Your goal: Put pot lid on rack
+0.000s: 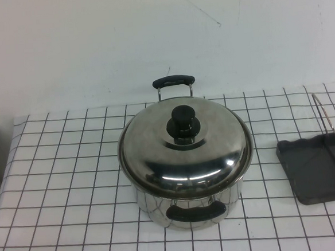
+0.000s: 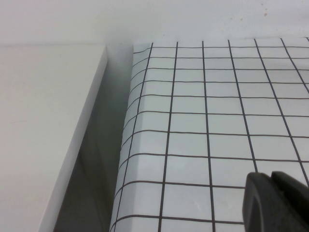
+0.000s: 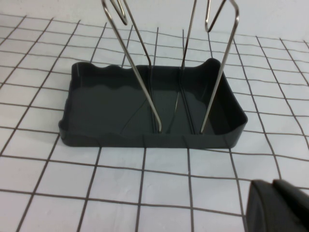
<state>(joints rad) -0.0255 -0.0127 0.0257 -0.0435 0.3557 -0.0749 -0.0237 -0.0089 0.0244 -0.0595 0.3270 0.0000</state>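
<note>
The shiny domed pot lid (image 1: 184, 153) with a black knob (image 1: 183, 122) sits on the steel pot (image 1: 187, 207) in the middle of the checked table. The rack (image 1: 320, 166), a dark grey tray with wire uprights (image 1: 328, 117), stands at the right edge of the high view. It fills the right wrist view (image 3: 149, 108), just beyond my right gripper (image 3: 272, 186), which is shut and empty. My left gripper (image 2: 270, 179) is shut and empty over the table's far left edge. Neither gripper shows in the high view.
The pot has black handles at the front (image 1: 195, 211) and the back (image 1: 173, 81). A white wall (image 1: 149, 35) runs behind the table. A white ledge (image 2: 43, 135) lies beside the table's left edge, with a gap between them.
</note>
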